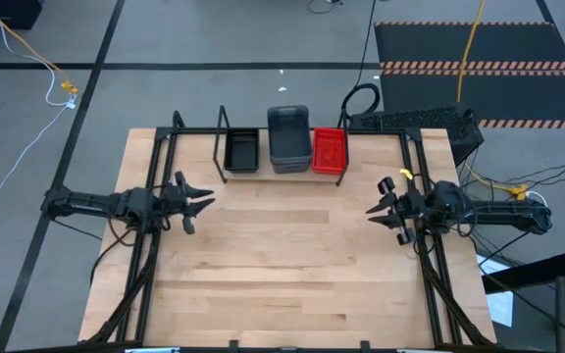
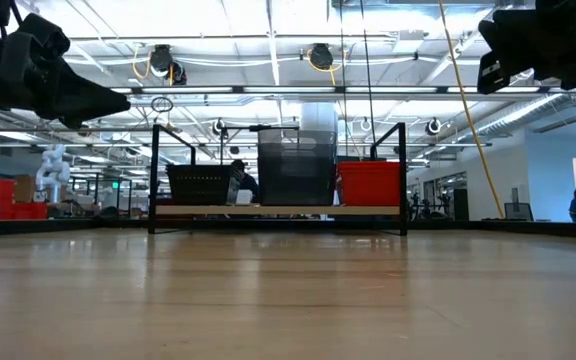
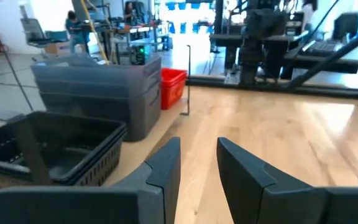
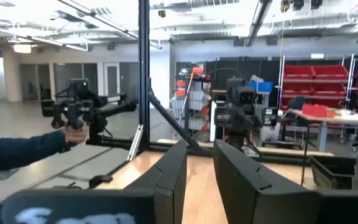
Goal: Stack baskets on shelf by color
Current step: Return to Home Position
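The shelf (image 1: 222,147) stands at the table's far edge, a light board (image 2: 278,210) between black metal uprights. On it, from left to right, rest stacked black baskets (image 1: 240,150), a taller stack of grey baskets (image 1: 288,137) and red baskets (image 1: 329,149). My left wrist view shows the same black (image 3: 61,149), grey (image 3: 98,87) and red (image 3: 173,84) baskets. My left gripper (image 1: 204,203) hovers open over the table's left side, and my right gripper (image 1: 373,210) hovers open over its right side. Both are raised above the tabletop, clear of the shelf.
Bare wood tabletop (image 1: 282,255) lies between the two grippers and in front of the shelf. Black frame rails (image 1: 150,265) run along the table's left and right sides. A person's sleeve and hand (image 4: 23,149) show in the room beyond, in the right wrist view.
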Tool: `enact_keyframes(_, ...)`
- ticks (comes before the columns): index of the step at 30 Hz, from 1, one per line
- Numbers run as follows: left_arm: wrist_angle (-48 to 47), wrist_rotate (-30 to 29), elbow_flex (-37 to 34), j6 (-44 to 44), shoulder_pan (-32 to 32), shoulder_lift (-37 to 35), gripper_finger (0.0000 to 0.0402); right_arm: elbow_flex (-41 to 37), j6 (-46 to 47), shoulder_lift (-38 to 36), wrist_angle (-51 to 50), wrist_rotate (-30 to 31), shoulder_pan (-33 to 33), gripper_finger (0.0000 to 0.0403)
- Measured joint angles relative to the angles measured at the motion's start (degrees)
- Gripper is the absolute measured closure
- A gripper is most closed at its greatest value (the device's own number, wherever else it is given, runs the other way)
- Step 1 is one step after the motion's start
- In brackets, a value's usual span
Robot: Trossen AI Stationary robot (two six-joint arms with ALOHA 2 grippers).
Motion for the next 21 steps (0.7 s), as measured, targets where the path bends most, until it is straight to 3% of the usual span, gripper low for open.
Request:
enact_keyframes(3,4.81,0.85,-1.67,0.06,0.0,0.11,0.0295,-0.05,-0.26,-0.04,-0.62,0.03,0.0,0.033)
enact_keyframes(8,4.9,1.62,-1.77,-1.43,0.0,3.0,0.0295,-0.11,-4.15,-0.03,-2.62,0.09,0.0,0.033)
enact_keyframes(16,4.36,12.35,-1.79,-1.4,0.0,8.94,0.0295,-0.16,-5.2,-0.03,-2.49,0.09,0.0,0.033)
enact_keyframes(21,4.91,14.05,-1.84,2.76,0.3,8.99,0.0295,-0.2,-5.21,-0.03,-2.57,0.09,0.0,0.033)
